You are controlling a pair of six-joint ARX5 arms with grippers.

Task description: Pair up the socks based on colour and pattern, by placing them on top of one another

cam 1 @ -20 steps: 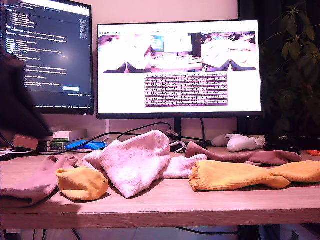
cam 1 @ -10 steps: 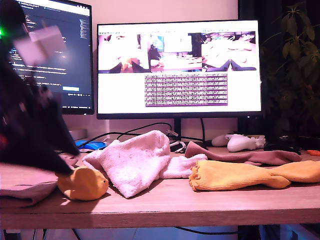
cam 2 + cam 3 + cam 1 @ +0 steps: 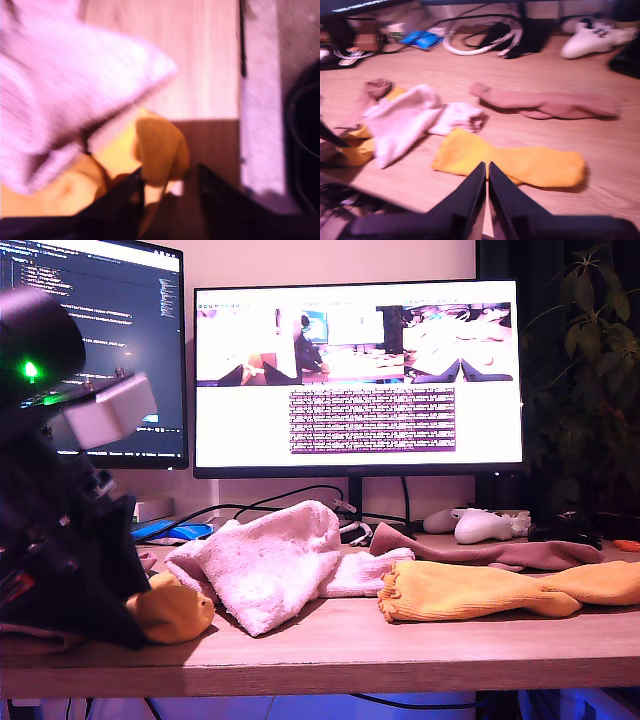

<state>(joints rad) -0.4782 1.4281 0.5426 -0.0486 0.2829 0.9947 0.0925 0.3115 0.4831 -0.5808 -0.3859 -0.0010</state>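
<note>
While the first hand [image 3: 167, 187] straddles the crumpled orange sock [image 3: 175, 608] at the exterior view's left, its fingers apart around a raised fold, the fabric looks light and limp; pinching that fold should lift it. Beside it lies the fluffy white sock [image 3: 265, 565], then the flat, ribbed orange sock [image 3: 480, 592] with a frilly cuff. The second hand [image 3: 486, 172] hangs above the surface [image 3: 400, 645], fingers together and empty.

Towel-like sock [image 3: 262, 575] overlaps crumpled sock [image 3: 175, 605], table [image 3: 400, 645].
</note>
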